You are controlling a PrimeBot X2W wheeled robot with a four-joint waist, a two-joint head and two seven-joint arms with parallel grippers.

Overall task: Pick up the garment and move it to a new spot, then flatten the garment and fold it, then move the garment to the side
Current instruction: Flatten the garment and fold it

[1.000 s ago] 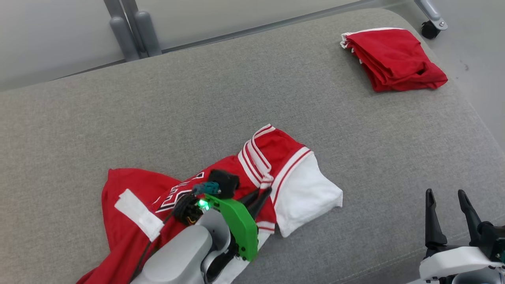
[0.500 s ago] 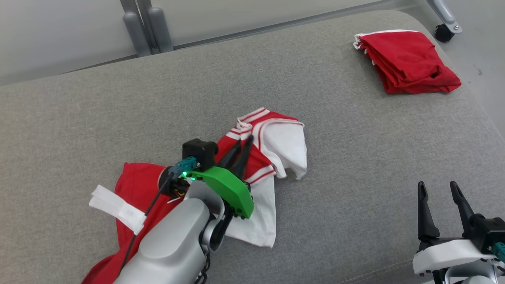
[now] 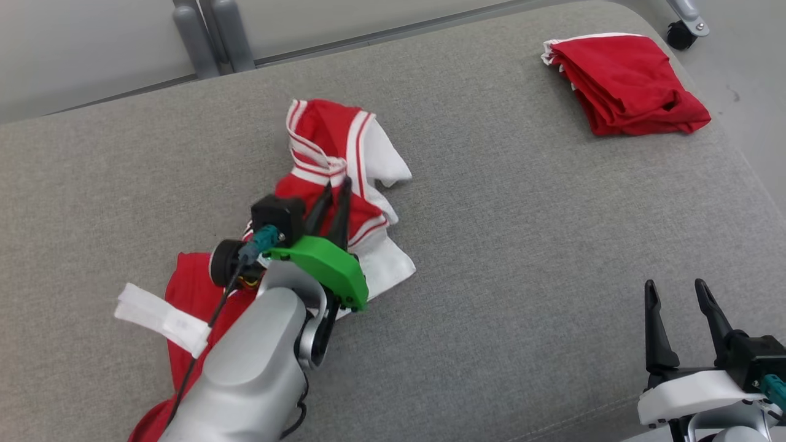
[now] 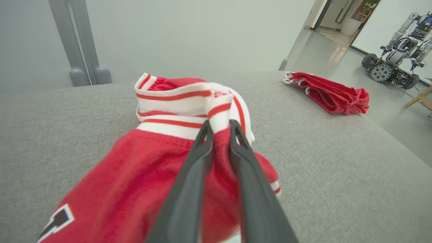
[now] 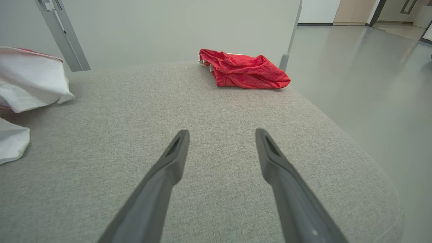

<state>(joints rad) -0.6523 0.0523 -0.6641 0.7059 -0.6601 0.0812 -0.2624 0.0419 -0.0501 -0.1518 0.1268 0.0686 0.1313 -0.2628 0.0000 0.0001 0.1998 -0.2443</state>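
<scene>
The garment [image 3: 325,132] is a crumpled red jersey with white panels and red-white striped trim, lying left of centre on the grey padded table [image 3: 522,215]. My left gripper [image 3: 336,183] is over its middle, the narrow jaws pinching a fold of red fabric just below the striped band. In the left wrist view the garment [image 4: 168,101] bunches up around the left gripper [image 4: 221,125], with cloth between the fingertips. My right gripper [image 3: 674,285] stands open above bare table at the lower right. The right wrist view shows the right gripper [image 5: 222,133] with nothing between its fingers.
A second red garment [image 3: 626,83], folded, lies at the table's far right corner. Grey posts [image 3: 209,31] stand behind the far edge and a caster wheel [image 3: 678,34] is on the floor beyond. Another robot [image 4: 391,64] stands far off.
My left gripper has moved away from me and to the left, dragging the garment's striped end with it across the table. The right gripper has stayed open in place.
</scene>
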